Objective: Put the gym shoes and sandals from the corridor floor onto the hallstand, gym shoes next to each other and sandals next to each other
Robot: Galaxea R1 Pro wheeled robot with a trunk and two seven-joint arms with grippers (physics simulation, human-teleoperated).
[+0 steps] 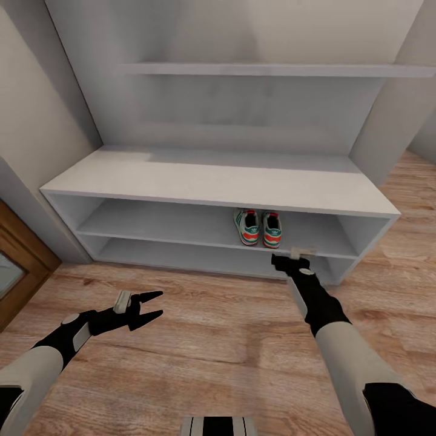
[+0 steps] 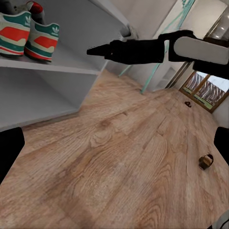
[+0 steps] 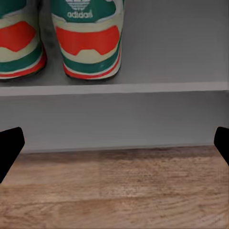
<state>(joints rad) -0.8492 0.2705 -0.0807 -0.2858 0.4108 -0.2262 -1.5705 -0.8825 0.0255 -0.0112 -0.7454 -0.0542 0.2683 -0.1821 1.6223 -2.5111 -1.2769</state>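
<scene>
Both gym shoes (image 1: 246,226) (image 1: 272,230) stand side by side, heels outward, on the upper shelf of the hallstand (image 1: 181,181). The right wrist view shows their heels (image 3: 88,40) (image 3: 19,43) close up. Just in front of and below them, my right gripper (image 1: 289,261) is open and empty, with its fingertips (image 3: 9,148) wide apart. Lower left, above the corridor floor (image 1: 230,327), my left gripper (image 1: 152,305) is also open and empty. In the left wrist view, one brown sandal (image 2: 206,162) lies on the floor and a second sandal (image 2: 189,104) lies farther off.
The hallstand has a bare top, a lower shelf (image 1: 181,254) and a wall shelf (image 1: 272,69) above. A wooden door frame (image 1: 18,266) stands at the left. A thin teal-legged frame stands behind my right arm (image 2: 143,50) in the left wrist view.
</scene>
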